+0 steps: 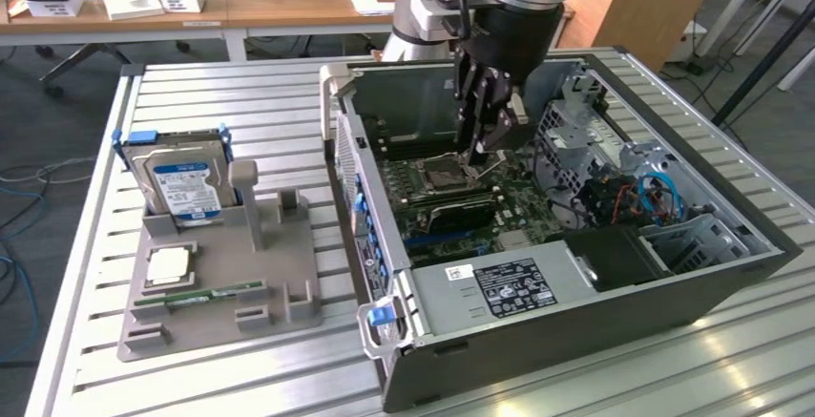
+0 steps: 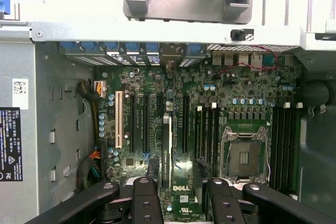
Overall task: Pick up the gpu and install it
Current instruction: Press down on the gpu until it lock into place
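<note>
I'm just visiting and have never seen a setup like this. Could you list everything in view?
table: one, silver slats, under everything
computer case: one, dark grey, open, exterior view's right
motherboard: one, green, inside the case
gpu: one, black, on edge in a motherboard slot
tray: one, grey, exterior view's left
hard drive: one, silver with blue-white label, upright in the tray
processor chip: one, silver, in the tray
memory stick: one, green, lying in the tray
tool: one, black, open, inside the case over the gpu

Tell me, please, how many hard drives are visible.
1: the hard drive stands upright in the grey holder, at the exterior view's left; the case may hide others.
</note>
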